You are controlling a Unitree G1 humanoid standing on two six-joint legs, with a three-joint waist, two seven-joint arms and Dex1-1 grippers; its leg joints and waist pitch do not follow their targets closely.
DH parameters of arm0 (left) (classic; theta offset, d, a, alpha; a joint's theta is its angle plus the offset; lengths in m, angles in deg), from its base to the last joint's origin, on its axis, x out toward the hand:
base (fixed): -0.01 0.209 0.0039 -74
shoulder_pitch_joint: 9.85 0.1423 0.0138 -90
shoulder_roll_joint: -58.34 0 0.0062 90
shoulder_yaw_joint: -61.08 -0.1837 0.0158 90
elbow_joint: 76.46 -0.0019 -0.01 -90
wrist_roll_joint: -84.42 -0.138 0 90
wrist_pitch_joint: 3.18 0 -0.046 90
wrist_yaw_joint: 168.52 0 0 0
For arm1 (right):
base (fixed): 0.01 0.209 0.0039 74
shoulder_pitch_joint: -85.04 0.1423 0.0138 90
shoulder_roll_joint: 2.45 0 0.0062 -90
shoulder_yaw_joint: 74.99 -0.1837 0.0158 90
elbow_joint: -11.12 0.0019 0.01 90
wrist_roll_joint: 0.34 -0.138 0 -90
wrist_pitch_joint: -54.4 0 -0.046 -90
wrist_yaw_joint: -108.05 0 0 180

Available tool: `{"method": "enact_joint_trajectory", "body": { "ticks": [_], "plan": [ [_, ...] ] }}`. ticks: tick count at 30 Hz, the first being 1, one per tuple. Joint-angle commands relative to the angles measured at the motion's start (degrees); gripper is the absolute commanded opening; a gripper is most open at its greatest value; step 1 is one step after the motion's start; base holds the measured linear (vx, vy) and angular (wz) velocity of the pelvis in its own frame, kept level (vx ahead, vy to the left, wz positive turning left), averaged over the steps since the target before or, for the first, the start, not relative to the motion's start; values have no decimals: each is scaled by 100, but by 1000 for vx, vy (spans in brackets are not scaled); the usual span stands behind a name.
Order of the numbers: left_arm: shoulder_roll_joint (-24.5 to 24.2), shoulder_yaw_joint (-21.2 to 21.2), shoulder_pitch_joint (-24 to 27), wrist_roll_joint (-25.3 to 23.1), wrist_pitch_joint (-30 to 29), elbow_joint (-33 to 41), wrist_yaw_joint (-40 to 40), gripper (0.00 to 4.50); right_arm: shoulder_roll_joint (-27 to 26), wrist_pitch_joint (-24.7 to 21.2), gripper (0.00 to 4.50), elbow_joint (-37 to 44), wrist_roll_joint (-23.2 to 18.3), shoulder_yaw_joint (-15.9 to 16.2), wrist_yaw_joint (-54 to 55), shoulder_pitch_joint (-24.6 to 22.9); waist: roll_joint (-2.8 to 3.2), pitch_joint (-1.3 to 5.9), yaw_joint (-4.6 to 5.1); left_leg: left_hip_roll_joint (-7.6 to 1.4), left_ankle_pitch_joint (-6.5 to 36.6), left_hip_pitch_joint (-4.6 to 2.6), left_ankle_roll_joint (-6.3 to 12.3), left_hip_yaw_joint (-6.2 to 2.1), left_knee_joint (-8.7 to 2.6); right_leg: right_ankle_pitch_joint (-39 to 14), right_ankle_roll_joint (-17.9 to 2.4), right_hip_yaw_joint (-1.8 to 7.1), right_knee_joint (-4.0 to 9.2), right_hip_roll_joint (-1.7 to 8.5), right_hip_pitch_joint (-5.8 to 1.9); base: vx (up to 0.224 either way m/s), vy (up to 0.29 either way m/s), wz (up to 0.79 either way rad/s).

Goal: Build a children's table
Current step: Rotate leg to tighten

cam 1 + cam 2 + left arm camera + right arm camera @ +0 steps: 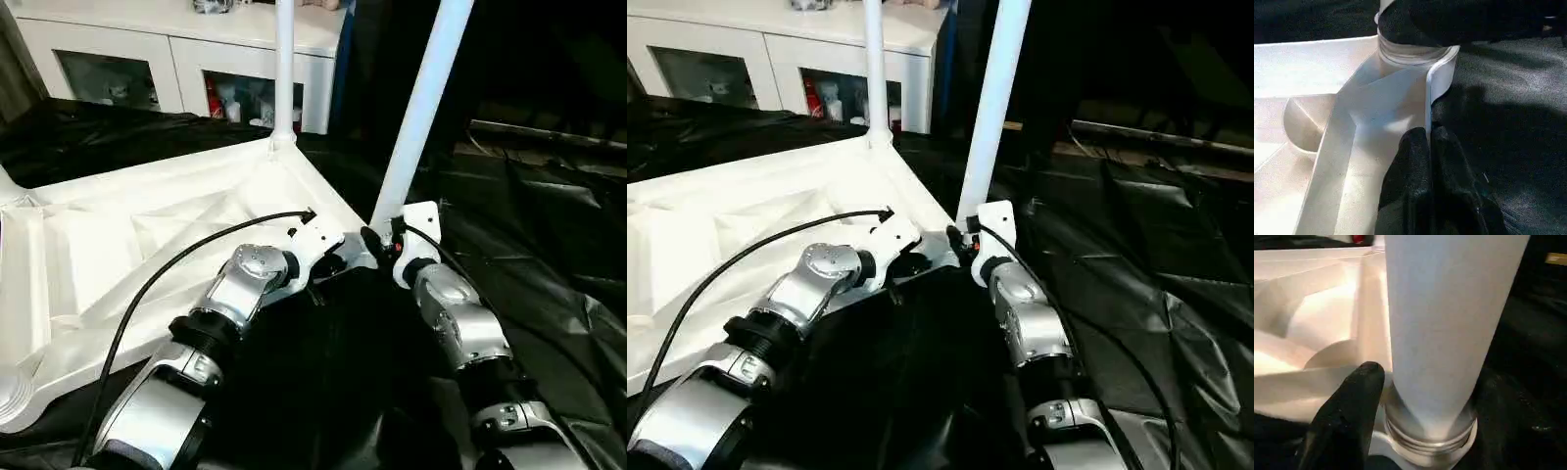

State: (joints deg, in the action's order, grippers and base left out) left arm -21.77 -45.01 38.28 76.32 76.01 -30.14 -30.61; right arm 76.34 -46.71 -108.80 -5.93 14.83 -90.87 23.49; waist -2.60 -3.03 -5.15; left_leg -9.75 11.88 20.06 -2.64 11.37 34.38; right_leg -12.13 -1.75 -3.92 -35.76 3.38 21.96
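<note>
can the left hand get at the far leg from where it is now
Probably not directly: the left hand sits shut at the tabletop's near corner, with the near leg and right hand beside it; far leg stands beyond.

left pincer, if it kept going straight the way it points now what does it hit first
Most likely the near leg at its corner socket. The left pincer, fingers together, sits at the tabletop's rim and points along it towards that corner, so it would follow the rim first. Depth is hard to judge.

White glass-door cabinet [176,59] stands behind; black plastic sheeting [549,264] covers the floor
</note>
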Motion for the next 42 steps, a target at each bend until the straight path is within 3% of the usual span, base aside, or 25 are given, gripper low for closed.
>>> {"method": "enact_joint_trajectory", "body": {
  "ticks": [1,5,9,13,17,23,27,28,29,33,42],
  "plan": [
    [71,-228,78,18,215,-151,-302,0,43,-78,330,274,-184,361,-802,-76,3,320,-19,-413,632,-32,258,-213,-429,-645,-1140,385,463,646,-265,0,0,0],
    [-181,-105,157,206,524,-52,-766,0,676,-173,330,664,-249,556,-1771,-204,-5,318,-25,-412,617,-25,354,-207,-418,-617,-1168,379,463,641,-277,0,0,0],
    [-600,-51,383,540,976,284,-1759,0,1554,-563,330,1268,-508,884,-3195,-444,-7,291,-38,-424,766,-17,420,-216,-426,-1090,-1072,378,517,646,-265,0,0,0],
    [-882,-118,528,673,998,589,-2386,0,1897,-552,330,1410,-416,1081,-3732,-541,2,284,-29,-438,865,-22,330,-222,-435,-1475,-1036,375,539,660,-232,0,0,0],
    [-1076,-60,673,941,1091,909,-2891,0,2142,-544,330,1529,-387,1249,-4092,-607,6,296,-35,-449,780,-27,322,-221,-442,-1209,-1104,371,497,643,-230,0,0,0],
    [-1305,-113,864,1080,897,1308,-3393,0,2210,-562,330,1699,-439,1317,-4284,-685,19,322,-81,-462,448,-20,444,-194,-412,-396,-1355,367,397,633,-234,0,0,0],
    [-1321,-101,910,1092,851,1422,-3462,0,2180,-553,330,1721,-431,1356,-4324,-717,-9,304,-116,-456,579,-21,384,-191,-419,-715,-1295,370,434,645,-233,0,0,0],
    [-1328,-103,925,1099,838,1460,-3474,0,2181,-538,302,1714,-424,1379,-4337,-720,-6,300,-119,-458,607,-20,369,-194,-422,-782,-1276,370,439,650,-232,0,0,0],
    [-1334,-103,935,1103,827,1486,-3481,0,2185,-526,302,1705,-416,1396,-4346,-720,-4,301,-121,-462,618,-26,349,-199,-427,-856,-1241,372,443,651,-228,0,0,0],
    [-1340,-93,972,1087,763,1575,-3500,0,2210,-532,275,1708,-379,1462,-4423,-734,-12,307,-118,-450,539,-15,363,-196,-420,-784,-1213,373,433,646,-235,0,0,0],
    [-1353,-89,1021,1043,766,1587,-3464,0,2141,-542,266,1742,-450,1435,-4430,-794,-18,315,-121,-443,463,-16,403,-191,-406,-684,-1213,368,420,633,-232,0,0,0]
  ]
}}
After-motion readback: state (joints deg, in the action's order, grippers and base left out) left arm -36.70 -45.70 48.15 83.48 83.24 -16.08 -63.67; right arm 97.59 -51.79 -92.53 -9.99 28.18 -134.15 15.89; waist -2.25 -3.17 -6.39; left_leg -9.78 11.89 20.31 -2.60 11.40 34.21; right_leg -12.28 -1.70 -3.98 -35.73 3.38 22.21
